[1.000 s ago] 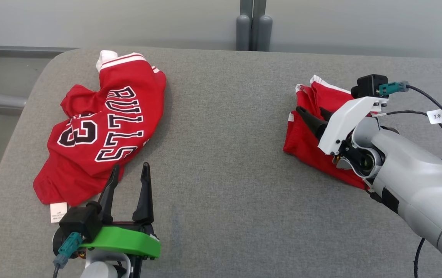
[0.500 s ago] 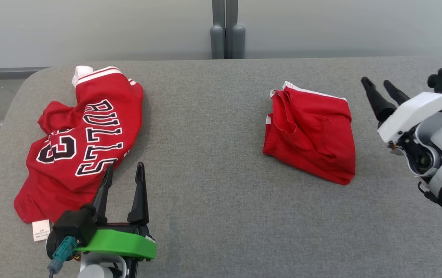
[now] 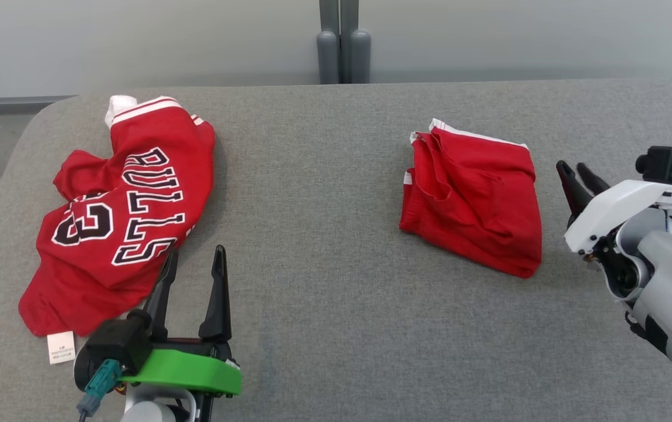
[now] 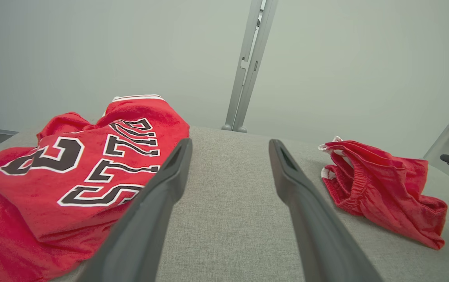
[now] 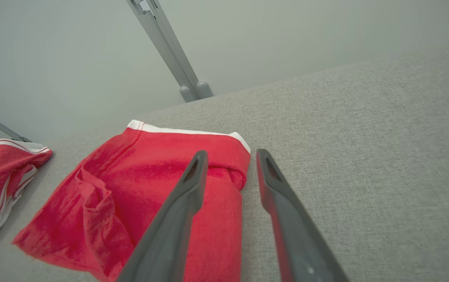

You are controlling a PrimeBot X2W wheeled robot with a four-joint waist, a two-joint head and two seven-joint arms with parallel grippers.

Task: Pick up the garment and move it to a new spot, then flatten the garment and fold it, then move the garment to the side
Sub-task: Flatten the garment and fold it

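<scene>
A folded red garment (image 3: 477, 205) with white trim lies on the right half of the grey padded table (image 3: 336, 264); it also shows in the left wrist view (image 4: 381, 188) and the right wrist view (image 5: 150, 188). My right gripper (image 3: 574, 171) hovers just right of it, apart from the cloth, its fingers (image 5: 185, 199) parted by a narrow gap with nothing between them. A crumpled red jersey (image 3: 119, 211) printed BULLS 23 lies at the left. My left gripper (image 3: 195, 258) stands wide open at that jersey's near right edge, holding nothing.
A grey post (image 3: 343, 41) rises behind the table's far edge. The table's rounded left corner (image 3: 37, 123) borders a drop to the floor. Bare grey surface stretches between the two red pieces and along the near side.
My right gripper has pulled off the folded garment to its right and drawn back toward me, its fingers narrowing. The head camera shifted. The left arm is still.
</scene>
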